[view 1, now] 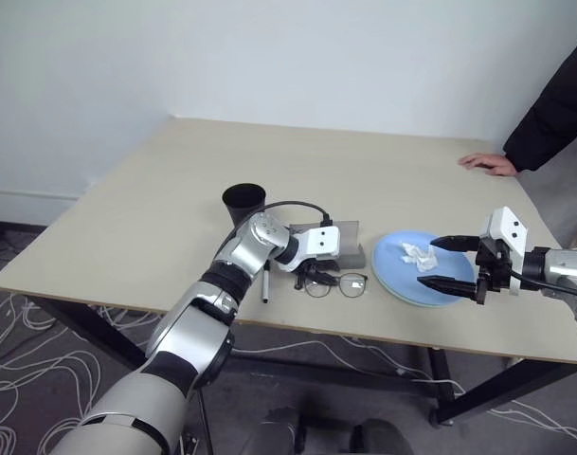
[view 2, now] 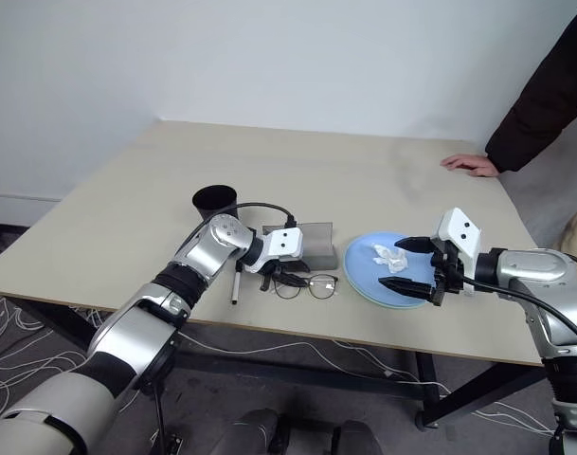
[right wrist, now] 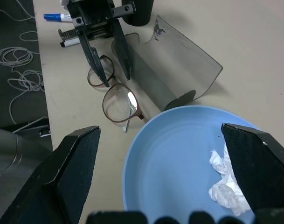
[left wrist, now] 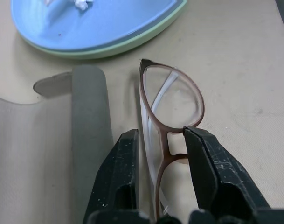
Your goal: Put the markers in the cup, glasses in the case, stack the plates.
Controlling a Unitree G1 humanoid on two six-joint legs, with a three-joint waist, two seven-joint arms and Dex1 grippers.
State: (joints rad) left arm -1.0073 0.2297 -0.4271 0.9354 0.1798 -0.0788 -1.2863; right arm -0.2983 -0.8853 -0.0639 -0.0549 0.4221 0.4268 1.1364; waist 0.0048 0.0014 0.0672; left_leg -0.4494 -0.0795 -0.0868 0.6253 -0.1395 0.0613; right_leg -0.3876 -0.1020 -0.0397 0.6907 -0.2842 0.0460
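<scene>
Near the desk's [view 1: 127,218] front edge, beside the open case [view 1: 343,245], the left gripper [left wrist: 161,154] straddles the bridge of the glasses [view 1: 335,283], jaws half-closed and barely touching; light, springy, fragile wire, so hold the bridge, never lenses, while the right gripper [view 1: 440,263] gapes empty.

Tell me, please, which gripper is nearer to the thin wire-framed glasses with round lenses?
Left. The left gripper straddles the bridge of the thin wire-framed glasses. The right gripper hovers open over the stacked blue and green plates, to the glasses' right.
</scene>
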